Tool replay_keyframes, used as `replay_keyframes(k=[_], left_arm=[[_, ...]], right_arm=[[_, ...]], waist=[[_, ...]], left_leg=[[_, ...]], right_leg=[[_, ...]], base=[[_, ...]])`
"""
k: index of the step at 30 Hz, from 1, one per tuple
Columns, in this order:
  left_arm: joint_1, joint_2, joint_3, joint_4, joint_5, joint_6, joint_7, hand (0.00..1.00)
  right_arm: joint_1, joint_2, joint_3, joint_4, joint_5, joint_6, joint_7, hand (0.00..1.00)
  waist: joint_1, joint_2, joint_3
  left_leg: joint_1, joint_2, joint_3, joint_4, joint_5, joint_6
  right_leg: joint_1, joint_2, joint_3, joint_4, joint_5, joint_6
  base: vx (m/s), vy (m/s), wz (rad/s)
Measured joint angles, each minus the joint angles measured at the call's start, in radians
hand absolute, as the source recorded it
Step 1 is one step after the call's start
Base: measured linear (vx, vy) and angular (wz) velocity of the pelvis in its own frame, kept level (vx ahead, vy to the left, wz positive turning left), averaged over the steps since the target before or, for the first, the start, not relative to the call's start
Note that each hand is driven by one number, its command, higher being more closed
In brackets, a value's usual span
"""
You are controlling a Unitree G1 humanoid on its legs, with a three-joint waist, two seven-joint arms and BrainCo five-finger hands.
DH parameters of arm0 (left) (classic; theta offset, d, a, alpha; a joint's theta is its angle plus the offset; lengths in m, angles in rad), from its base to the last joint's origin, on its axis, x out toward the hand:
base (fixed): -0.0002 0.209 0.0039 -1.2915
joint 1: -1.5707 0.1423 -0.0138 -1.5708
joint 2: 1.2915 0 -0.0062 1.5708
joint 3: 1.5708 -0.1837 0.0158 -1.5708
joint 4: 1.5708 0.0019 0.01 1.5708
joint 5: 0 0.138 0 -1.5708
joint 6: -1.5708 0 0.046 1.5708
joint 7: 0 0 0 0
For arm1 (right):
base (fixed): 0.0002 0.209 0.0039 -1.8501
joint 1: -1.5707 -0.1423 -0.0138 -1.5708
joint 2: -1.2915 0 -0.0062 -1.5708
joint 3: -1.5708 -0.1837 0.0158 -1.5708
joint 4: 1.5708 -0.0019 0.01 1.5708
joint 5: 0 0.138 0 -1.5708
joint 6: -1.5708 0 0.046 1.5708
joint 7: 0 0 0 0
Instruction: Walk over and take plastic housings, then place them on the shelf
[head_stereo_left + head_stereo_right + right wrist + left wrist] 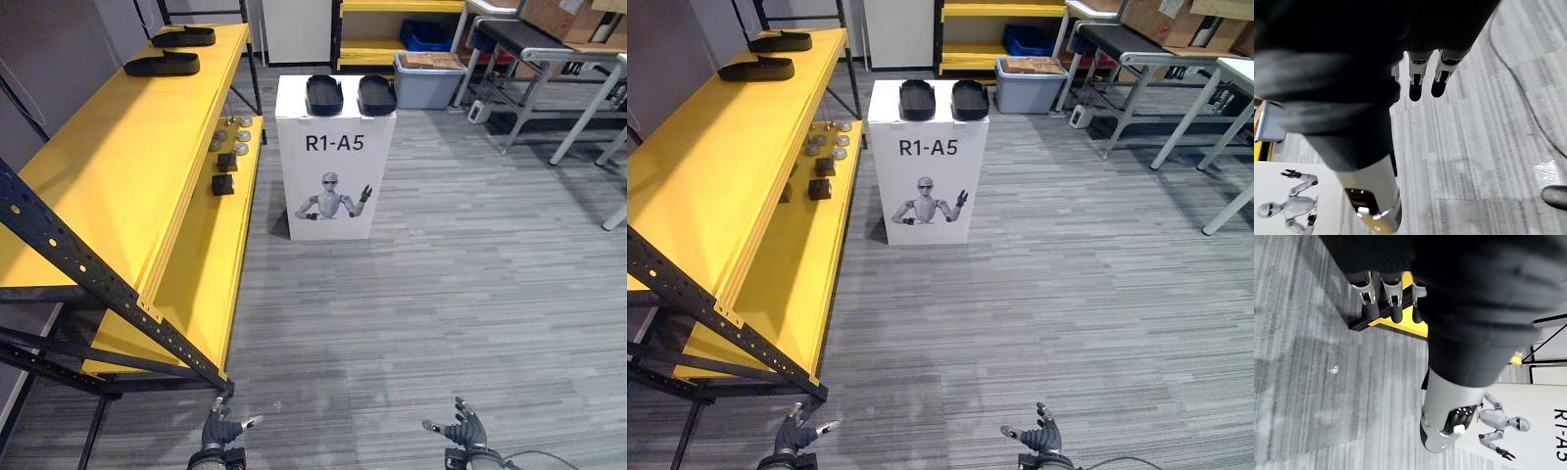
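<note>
both hands hang low at the near edge of the scene, over the grey striped floor (441, 294). the left hand (223, 429) is just beside the near corner of the yellow shelf (108, 166); the right hand (465, 428) is well apart from it, above bare floor. each hand has its fingers straight and loosely spread, with nothing in them.

two black plastic housings (324, 94) lie side by side, hollow side up, on top of a white box (333, 196) that stands on the floor well ahead of the hands, just beside the shelf's far end. the box's front face bears a picture of a robot figure. two further housings (163, 65) rest on the shelf's top board at its far end, one behind the other.

on the shelf's lower board, near the box, sit small black blocks (223, 183) and a cluster of round metal discs (235, 135). behind the box stands a grey bin (429, 83), with a blue crate (426, 36) beyond it. tables (549, 49) on metal legs stand at the far right.
</note>
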Motion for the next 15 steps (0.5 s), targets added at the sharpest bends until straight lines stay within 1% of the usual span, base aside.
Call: replay_keyframes(k=[3, 8, 10, 15], left_arm=[[0.005, -0.003, 0.018, -0.006, 0.011, 0.002, 0.000, 0.00], [0.034, -0.012, 0.065, -0.005, 0.027, 0.005, 0.000, 0.00], [0.040, -0.014, 0.067, -0.005, 0.027, 0.005, 0.000, 0.00], [0.048, -0.025, 0.067, -0.004, 0.018, 0.005, 0.000, 0.00]], right_arm=[[-0.005, -0.004, 0.000, -0.001, -0.004, -0.001, 0.016, 0.00], [-0.010, -0.017, -0.002, -0.001, -0.005, 0.000, 0.019, 0.00], [-0.013, -0.024, -0.005, -0.001, 0.000, 0.000, 0.019, 0.00], [-0.022, -0.025, -0.037, -0.001, 0.005, 0.000, 0.012, 0.00]], waist=[[0.001, 0.003, 0.001], [0.000, 0.009, 0.002], [0.000, 0.012, 0.003], [0.001, 0.012, 0.003]], left_leg=[[0.000, 0.000, -0.001, 0.000, 0.000, -0.001], [0.010, 0.003, 0.000, 0.001, -0.003, -0.006], [0.013, 0.004, 0.001, 0.001, -0.003, -0.006], [0.011, 0.004, 0.005, 0.001, -0.003, -0.007]], right_leg=[[0.001, 0.000, -0.001, -0.002, -0.003, 0.005], [0.008, 0.002, 0.000, 0.004, -0.008, 0.011], [0.003, 0.001, 0.001, 0.020, -0.013, 0.017], [-0.010, 0.000, 0.004, 0.033, -0.013, 0.017]], base=[[0.00, 0.000, 0.00], [-0.04, -0.008, -0.01], [-0.06, 0.005, -0.01], [-0.07, 0.004, -0.02]])
